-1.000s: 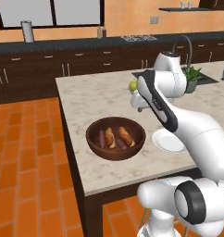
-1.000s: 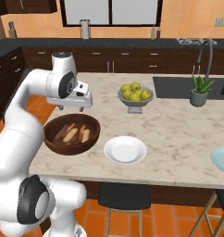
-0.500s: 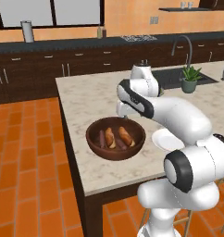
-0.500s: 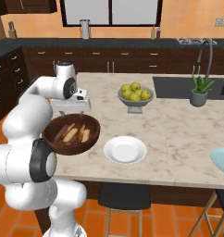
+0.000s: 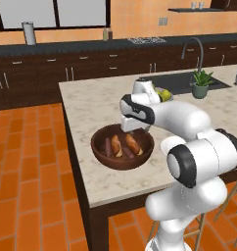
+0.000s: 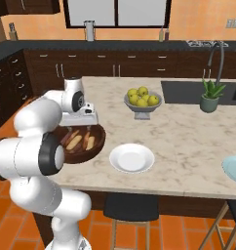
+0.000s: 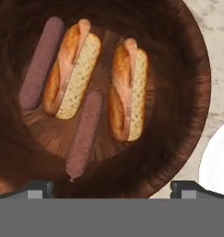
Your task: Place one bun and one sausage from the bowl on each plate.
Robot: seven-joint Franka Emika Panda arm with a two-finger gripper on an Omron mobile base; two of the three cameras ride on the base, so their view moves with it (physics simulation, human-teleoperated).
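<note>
Orange walls (image 6: 198, 19) behind, a dark-framed window (image 6: 117, 12) set into them. Orange-red tile floor (image 5: 27, 162) laid in a brick pattern. Dark wood cabinets (image 5: 66, 71) with pale handles along the back wall, under a dark counter (image 6: 139, 45). Nearer, a marble-topped island (image 6: 188, 141) on a dark base, with a sink (image 6: 198, 92) and curved faucet (image 6: 215, 53) at its far side. Potted plant (image 6: 210, 95) beside the sink. Dark-seated stool (image 6: 127, 207) tucked under the island's near edge. Even, soft light, faint shadows.

We see two buns (image 7: 127, 92) and two sausages (image 7: 84, 134) in the wooden bowl (image 7: 188, 120), the white plate (image 6: 131, 158) beside it
</note>
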